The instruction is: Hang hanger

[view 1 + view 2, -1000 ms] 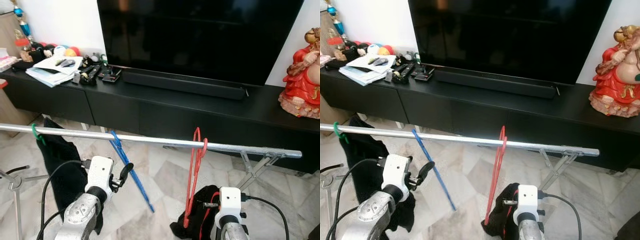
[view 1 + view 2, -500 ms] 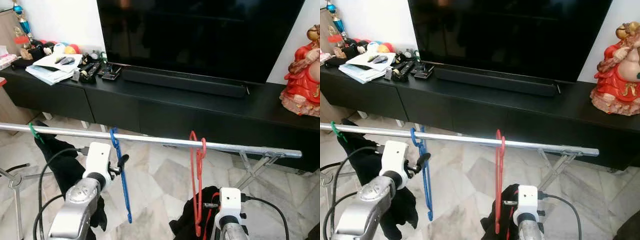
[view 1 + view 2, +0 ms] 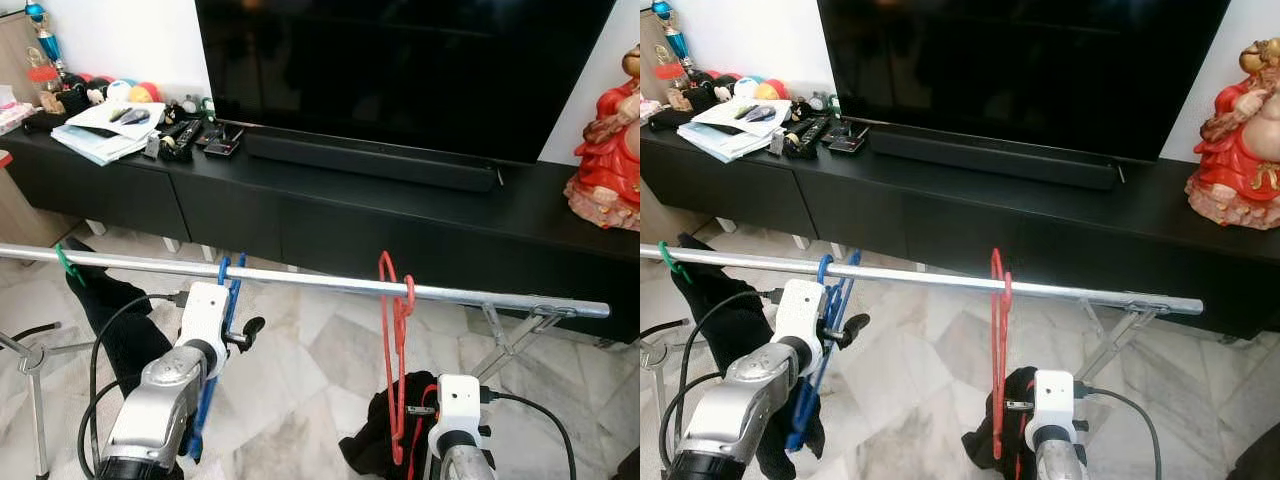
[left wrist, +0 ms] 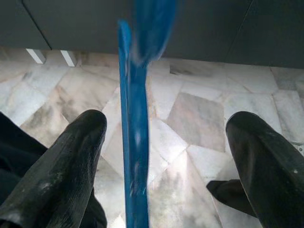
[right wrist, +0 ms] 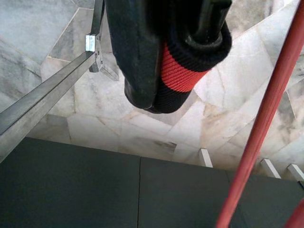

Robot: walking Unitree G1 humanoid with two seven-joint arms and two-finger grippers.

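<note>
Rail (image 3: 320,279): a silver metal pole ran across the foreground, carried at the far right on a folding bracket (image 3: 510,330) and at the left on a stand (image 3: 35,375).

Blue hanger (image 3: 228,290): hooked over the rail left of centre, its body dropping behind the left arm toward the marble floor (image 3: 300,380). In the left wrist view it hung as a blurred blue strip (image 4: 135,142) between the two black fingers (image 4: 61,175), touching neither.

Left gripper (image 3: 243,332): raised just under the rail beside the blue hanger, fingers spread wide apart and holding nothing.

Red hanger (image 3: 398,340): hooked on the rail right of centre, hanging straight down and seen nearly edge-on.

Right gripper (image 5: 156,61): low, beneath the rail and beside the red hanger (image 3: 390,425), fingers pressed together on a black garment with red stripe (image 5: 178,71); the same cloth hung below and to the left of the gripper.

Green clip (image 3: 68,264): on the rail at the far left, with a black cloth (image 3: 115,315) draped below it.

Behind the rail (well apart from it): a long black TV cabinet (image 3: 300,215), a large dark television (image 3: 400,70), a soundbar (image 3: 370,163), remotes (image 3: 185,135), papers (image 3: 105,130), coloured balls (image 3: 120,90) and a red figurine (image 3: 610,150) at the right end.
</note>
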